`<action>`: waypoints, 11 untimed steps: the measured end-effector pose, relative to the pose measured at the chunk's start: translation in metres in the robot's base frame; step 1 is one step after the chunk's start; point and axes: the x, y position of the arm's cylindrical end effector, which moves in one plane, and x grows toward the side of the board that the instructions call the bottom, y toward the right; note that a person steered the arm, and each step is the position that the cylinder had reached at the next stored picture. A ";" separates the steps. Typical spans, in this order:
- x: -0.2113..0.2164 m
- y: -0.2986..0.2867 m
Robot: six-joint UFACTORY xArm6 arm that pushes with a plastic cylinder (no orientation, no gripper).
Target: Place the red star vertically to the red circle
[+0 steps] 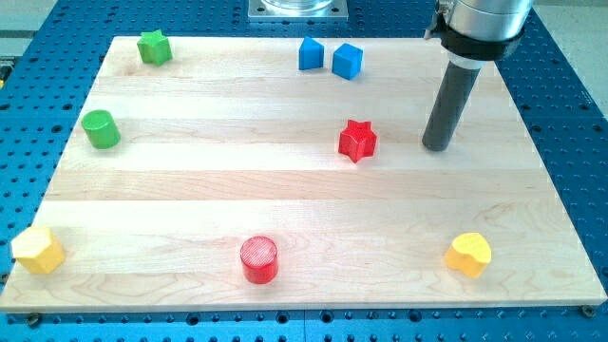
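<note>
The red star (357, 141) lies on the wooden board right of centre. The red circle (258, 259), a short cylinder, stands near the view's bottom edge, left of and well below the star. My tip (436, 146) rests on the board to the right of the red star, about a block's width apart from it, not touching.
A green star (153, 47) sits at the top left and a green cylinder (100, 129) at the left. Two blue blocks (311, 53) (348, 61) sit at the top centre. A yellow block (38, 250) is at the bottom left, a yellow heart (468, 255) at the bottom right.
</note>
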 end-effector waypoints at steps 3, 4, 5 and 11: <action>0.016 -0.013; 0.016 -0.013; 0.016 -0.013; -0.019 -0.220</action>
